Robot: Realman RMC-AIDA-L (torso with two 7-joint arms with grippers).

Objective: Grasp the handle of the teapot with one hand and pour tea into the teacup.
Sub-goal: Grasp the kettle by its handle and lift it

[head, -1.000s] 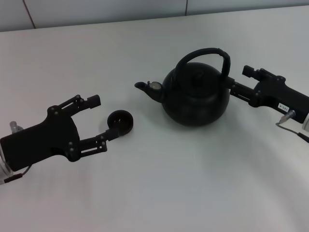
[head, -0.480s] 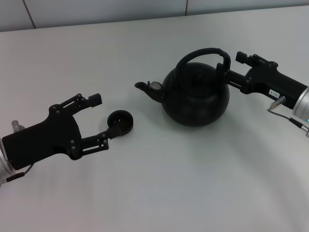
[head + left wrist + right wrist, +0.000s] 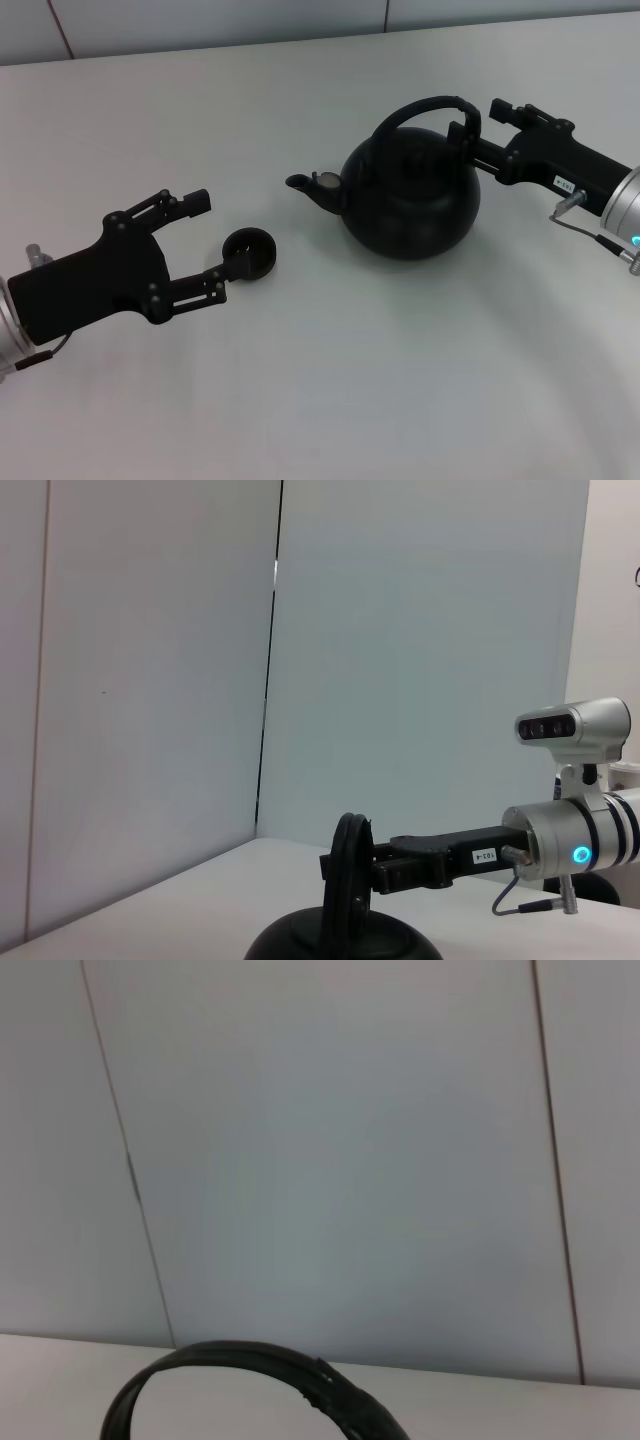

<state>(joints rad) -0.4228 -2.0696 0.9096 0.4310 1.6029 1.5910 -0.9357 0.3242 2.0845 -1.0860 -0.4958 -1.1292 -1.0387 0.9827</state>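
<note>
Teapot (image 3: 410, 200) on white table (image 3: 350, 380); right pincer (image 3: 472, 142) open at handle (image 3: 425, 106) (left pincer (image 3: 205, 245) gaping); pale panelled walls (image 3: 420, 650).

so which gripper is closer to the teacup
Left. The left gripper is open right beside the teacup, one finger above it. The right gripper is across the table at the teapot's handle.

The teapot (image 3: 410, 198) is matte black all over, its arched handle (image 3: 425, 107) the same black. The teacup (image 3: 248, 253) is black outside, dark within. Both the left gripper (image 3: 205, 243) and the right gripper (image 3: 478, 128) are black; the right arm's wrist (image 3: 622, 208) is silver with a small lit blue-green dot. The bench (image 3: 350, 380) is plain white, unpatterned. The wall panels (image 3: 400, 660) are pale grey with thin dark seams.
</note>
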